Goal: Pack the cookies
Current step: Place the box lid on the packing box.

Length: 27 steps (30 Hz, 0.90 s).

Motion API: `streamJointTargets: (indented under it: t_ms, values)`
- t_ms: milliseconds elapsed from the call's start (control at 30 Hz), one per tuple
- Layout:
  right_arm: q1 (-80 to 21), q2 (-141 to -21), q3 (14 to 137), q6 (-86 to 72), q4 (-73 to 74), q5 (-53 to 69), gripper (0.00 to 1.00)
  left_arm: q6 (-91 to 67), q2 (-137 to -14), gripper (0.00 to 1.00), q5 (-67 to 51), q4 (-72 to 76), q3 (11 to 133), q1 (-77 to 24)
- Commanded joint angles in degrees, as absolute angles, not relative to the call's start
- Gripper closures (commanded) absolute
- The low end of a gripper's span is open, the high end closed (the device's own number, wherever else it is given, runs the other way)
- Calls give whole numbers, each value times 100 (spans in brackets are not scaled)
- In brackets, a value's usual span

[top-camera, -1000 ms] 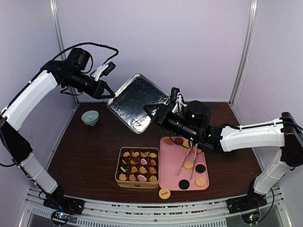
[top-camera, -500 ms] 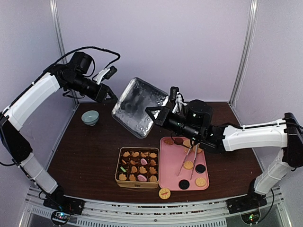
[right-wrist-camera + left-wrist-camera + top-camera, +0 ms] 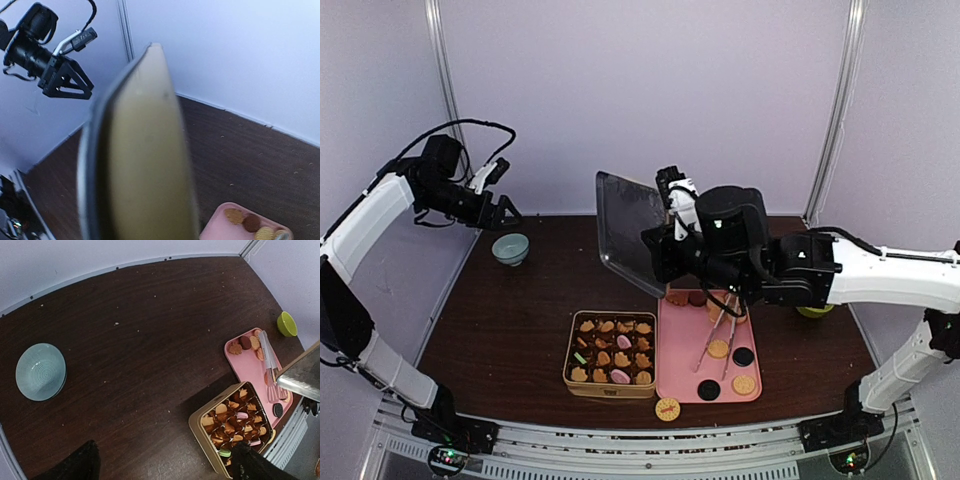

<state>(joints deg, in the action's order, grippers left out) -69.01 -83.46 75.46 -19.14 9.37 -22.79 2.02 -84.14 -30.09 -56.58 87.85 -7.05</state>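
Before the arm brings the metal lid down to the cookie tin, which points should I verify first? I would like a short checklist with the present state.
1. Right claw shut on the lid: ok.
2. Left claw open, away from the lid: ok.
3. Tin uncovered: ok.
4. All cookies packed: not ok; several lie on the pink tray, one on the table.
5. Lid turned to match the tin: cannot tell.
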Motion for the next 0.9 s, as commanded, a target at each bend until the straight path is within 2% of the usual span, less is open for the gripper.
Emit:
streamJointTargets:
  t_ms: [0, 133, 300, 533, 600, 700, 867]
  values:
    - [-7621, -9083, 8406, -235, 3125, -4583, 100, 509, -8046, 6, -3022, -5445, 8332, -579]
    - [-8114, -9898, 8903, 340, 3862, -5658, 100, 673, -7927, 4, -2978, -5448, 7952, -563]
    - [-8563, -10685, 9150, 956, 4061, -6271, 100, 770, -7945, 3, -3027, -5500, 7741, -565]
    - [-8842, -11502, 9585, 1304, 4241, -6325, 100, 803, -7980, 3, -3084, -5489, 7559, -565]
    - [-8895, -11749, 9839, 1170, 4518, -6118, 95, 832, -7965, 3, -3098, -5491, 7498, -567]
    - [-8969, -12119, 10226, 825, 5022, -5709, 92, 851, -7922, 3, -3151, -5484, 7401, -566]
    - [-9080, -12333, 10265, 702, 5066, -5386, 87, 894, -7919, 2, -3248, -5480, 7335, -570]
